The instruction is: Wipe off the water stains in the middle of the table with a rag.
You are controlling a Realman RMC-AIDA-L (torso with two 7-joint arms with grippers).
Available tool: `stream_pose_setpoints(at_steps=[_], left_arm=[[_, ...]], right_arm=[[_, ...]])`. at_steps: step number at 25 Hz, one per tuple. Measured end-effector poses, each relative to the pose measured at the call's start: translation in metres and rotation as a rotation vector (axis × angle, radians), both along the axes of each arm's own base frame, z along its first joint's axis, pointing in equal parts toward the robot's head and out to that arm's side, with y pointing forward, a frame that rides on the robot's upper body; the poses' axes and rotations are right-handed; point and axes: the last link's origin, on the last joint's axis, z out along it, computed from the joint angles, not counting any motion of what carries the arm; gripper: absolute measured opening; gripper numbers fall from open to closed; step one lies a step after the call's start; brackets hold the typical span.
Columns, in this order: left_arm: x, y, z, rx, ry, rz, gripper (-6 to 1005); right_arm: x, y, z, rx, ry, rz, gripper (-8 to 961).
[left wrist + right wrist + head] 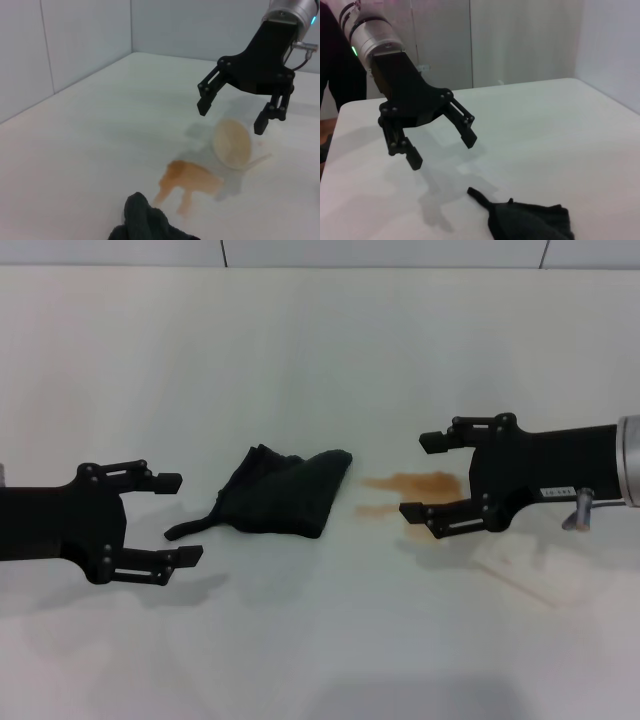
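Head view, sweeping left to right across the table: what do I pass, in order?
Left gripper → rag → water stains → right gripper over the stains' right end → tipped cup.

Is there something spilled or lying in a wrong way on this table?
Yes. An orange-brown liquid patch is spilled on the white table, between the rumpled black rag and the open right gripper. A translucent cup lies tipped on its side beside the spill.

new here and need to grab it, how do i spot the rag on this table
On the white table, look midway between the two black grippers. The rag is the rumpled black cloth with a thin tail, left of the orange-brown water stains; it's soft, not rigid.
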Motion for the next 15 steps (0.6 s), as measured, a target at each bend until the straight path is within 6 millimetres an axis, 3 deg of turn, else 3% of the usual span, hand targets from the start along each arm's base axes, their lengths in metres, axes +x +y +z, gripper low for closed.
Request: stream_pose_setpoints(at_steps=[15], left_arm=[[-0.002, -0.006, -0.004, -0.01, -0.01, 0.016, 883]], right_arm=[[0.018, -0.02, 0.028, -0.016, -0.035, -0.087, 815]])
